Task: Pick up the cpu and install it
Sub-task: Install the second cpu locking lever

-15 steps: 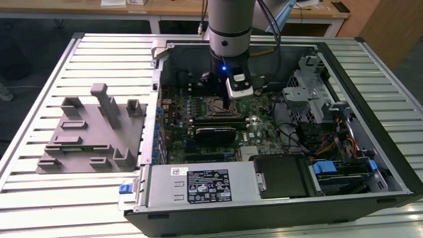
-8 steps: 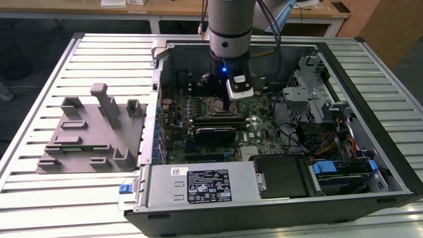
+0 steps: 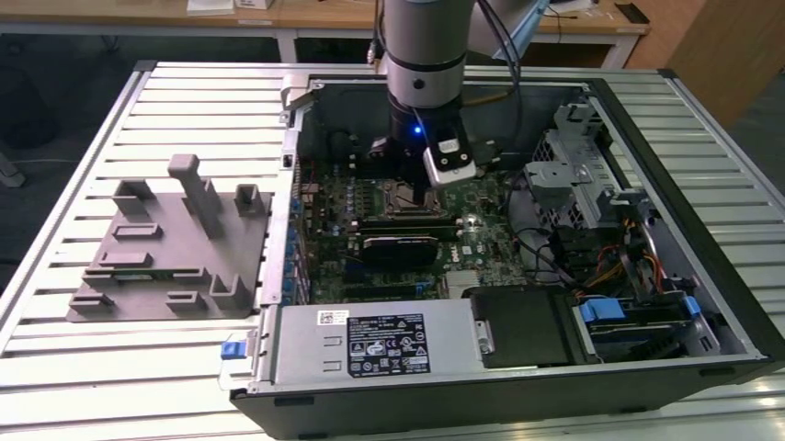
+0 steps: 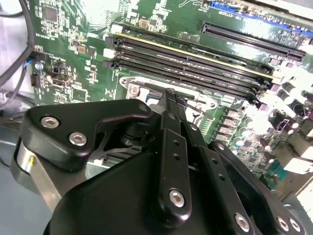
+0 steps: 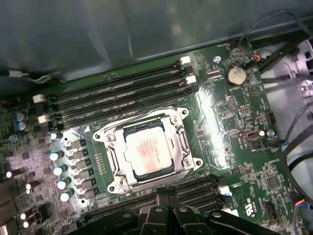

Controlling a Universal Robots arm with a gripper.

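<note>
The cpu (image 5: 148,154), a shiny silver square, lies flat inside the metal socket frame (image 5: 188,147) on the green motherboard (image 5: 234,117) in the first wrist view. My gripper (image 5: 167,198) hovers just beside the socket, its two thin black fingers pressed together with nothing between them. In the second wrist view the gripper (image 4: 170,94) points down at the edge of the socket frame (image 4: 134,88). In the exterior view the gripper (image 3: 411,188) hangs inside the open computer case, over the socket (image 3: 395,200).
Black memory slots (image 5: 117,93) run along two opposite sides of the socket. A grey moulded fixture block (image 3: 172,248) stands on the slatted table at the exterior view's left. The case holds a power supply (image 3: 374,340), a drive cage (image 3: 576,165) and loose cables (image 3: 613,262).
</note>
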